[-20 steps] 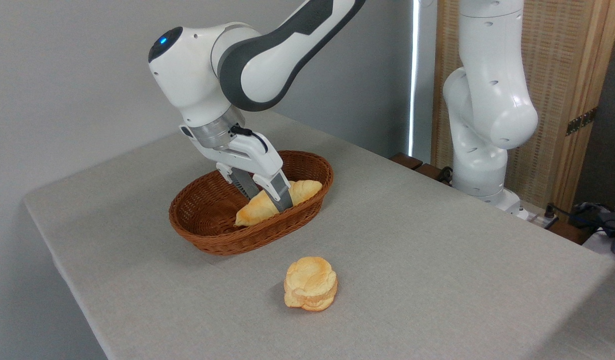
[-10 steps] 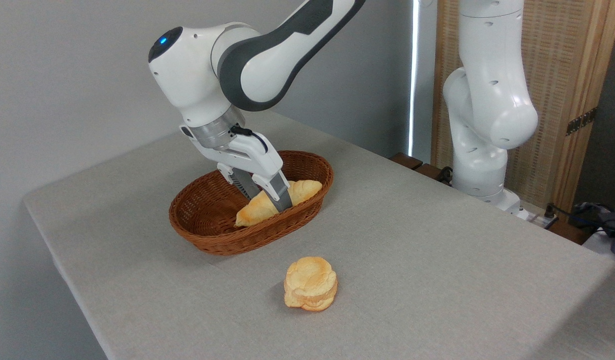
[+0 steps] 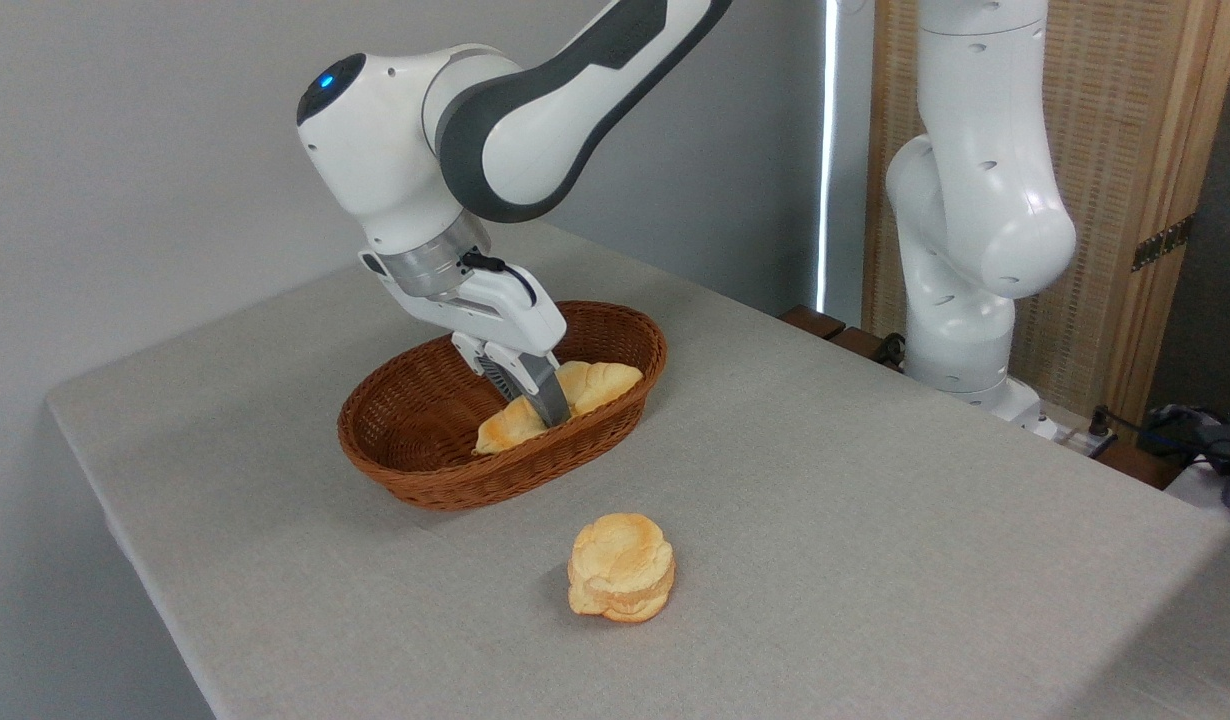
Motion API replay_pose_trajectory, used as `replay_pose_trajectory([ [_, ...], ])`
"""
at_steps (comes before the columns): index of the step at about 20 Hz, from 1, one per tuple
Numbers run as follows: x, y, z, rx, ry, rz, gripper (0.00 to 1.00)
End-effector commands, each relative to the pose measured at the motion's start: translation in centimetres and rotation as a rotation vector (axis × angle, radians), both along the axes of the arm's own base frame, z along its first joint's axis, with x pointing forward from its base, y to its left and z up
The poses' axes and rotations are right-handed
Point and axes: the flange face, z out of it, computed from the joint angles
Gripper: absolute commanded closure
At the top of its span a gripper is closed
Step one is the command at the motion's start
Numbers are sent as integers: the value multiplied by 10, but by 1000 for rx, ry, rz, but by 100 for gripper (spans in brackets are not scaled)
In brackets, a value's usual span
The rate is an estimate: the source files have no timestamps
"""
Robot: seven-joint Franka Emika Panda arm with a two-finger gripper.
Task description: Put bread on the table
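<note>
Since the tool (image 3: 535, 408) is pinched tight across the middle of the braided loaf (image 3: 560, 402), which sits in the wicker basket (image 3: 430, 470), I'd say it's the grasp step; next comes a straight lift clearing the rim. The grey cloth desk (image 3: 875, 520) has free room beside the round bun (image 3: 621, 566).

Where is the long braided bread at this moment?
The bread lies inside the brown wicker basket, along its right side, left of centre in the camera view. The gripper is closed on its middle, and the round bun sits nearer the camera.
</note>
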Motion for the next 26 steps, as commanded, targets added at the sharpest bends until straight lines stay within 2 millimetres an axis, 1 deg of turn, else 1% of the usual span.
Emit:
replay_pose_trajectory([
  [1, 0, 3, 13, -12, -15, 1, 85],
  [3, -1, -1, 20, -12, -10, -1, 84],
  [9, -12, -21, 68, -54, -16, -24, 84],
  [10, -11, -20, 70, -56, -17, -21, 84],
  [11, -13, -18, 78, -64, -27, -21, 84],
  [14, -16, -1, 101, -68, -22, -15, 83],
  [15, -14, 13, 104, -65, -19, 6, 83],
  [17, -11, 51, 119, -81, -32, 62, 82],
  [21, -3, 112, 127, -111, -43, 93, 81],
  [22, -1, 137, 128, -86, -57, 90, 80],
  [25, 1, 181, 126, -84, -63, 75, 77],
  [26, 1, 192, 126, -73, -64, 68, 73],
])
